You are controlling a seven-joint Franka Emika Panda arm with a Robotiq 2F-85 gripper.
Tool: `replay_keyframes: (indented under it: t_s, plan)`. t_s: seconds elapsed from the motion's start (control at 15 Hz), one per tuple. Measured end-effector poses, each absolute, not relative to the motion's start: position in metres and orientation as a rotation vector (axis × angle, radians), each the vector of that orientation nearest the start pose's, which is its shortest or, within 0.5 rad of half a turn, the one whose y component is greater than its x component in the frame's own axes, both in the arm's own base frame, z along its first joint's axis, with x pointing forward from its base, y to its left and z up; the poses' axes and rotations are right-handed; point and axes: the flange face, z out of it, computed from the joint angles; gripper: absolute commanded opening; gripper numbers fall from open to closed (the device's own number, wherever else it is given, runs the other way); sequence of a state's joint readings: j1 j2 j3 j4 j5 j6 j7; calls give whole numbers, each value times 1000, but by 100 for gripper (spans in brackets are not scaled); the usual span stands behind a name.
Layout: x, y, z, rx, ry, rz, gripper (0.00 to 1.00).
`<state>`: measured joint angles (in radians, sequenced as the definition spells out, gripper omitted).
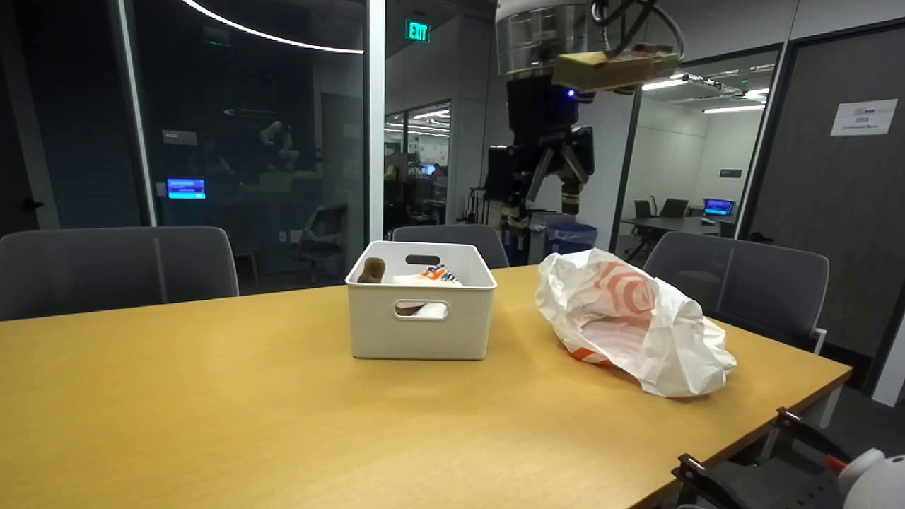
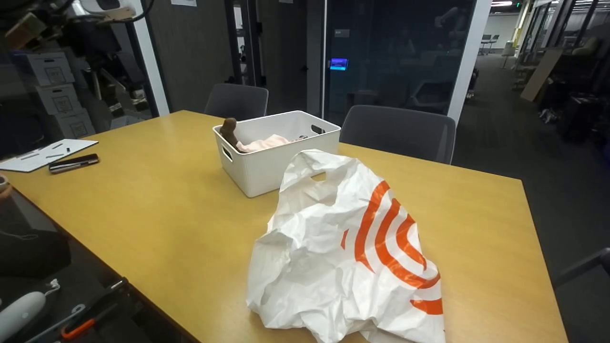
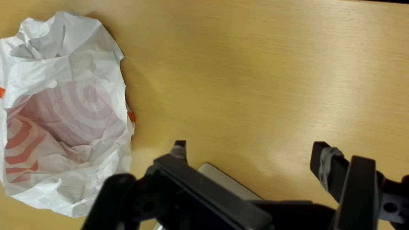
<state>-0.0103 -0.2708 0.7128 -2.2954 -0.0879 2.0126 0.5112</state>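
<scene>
A dark glass wall [image 1: 254, 120] backs a long yellow wood table [image 1: 212, 410], grey chairs [image 1: 113, 268] lined up between the two. A robot arm [image 1: 541, 42] hangs over the tabletop, its upper reaches out of my sight. A crumpled white shopping bag [image 2: 333, 257], printed with orange-red rings, lies slumped on the wood, its mouth gaping, while a white plastic bin [image 1: 421, 343] with hand slots in its ends stands upright nearby, a strip of table separating the pair. At the arm's lower end, the black gripper [image 3: 250, 145] points downward in mid-air, apart from both bag and bin. Its two fingers [image 3: 329, 166], banded near the tips, stand wide, with plain wood showing between those tips in the wrist view. Well apart from the bag, in an exterior view, a marked white sheet [image 2: 35, 159] lies near the table's edge, a slim black object [image 2: 74, 163] just beside it. Inside the bin, pale pink cloth [image 2: 267, 143] lies bunched next to a brown rounded item [image 2: 229, 131] that pokes above the rim in one corner; exactly what it is, I cannot tell. An orange-and-blue patch [image 1: 440, 273] shows on the pale contents beside it.
</scene>
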Motion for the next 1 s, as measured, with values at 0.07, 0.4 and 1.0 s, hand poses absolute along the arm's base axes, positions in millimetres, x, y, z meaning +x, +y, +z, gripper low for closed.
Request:
replay_keyframes:
  t_s: [0.07,0.4,1.0]
  plan:
    - [367,309,425,-3370,-351,-108,100]
    - [379,312,425,-3361,-347,-67,100]
    - [398,311,420,-3393,-446,-102,100]
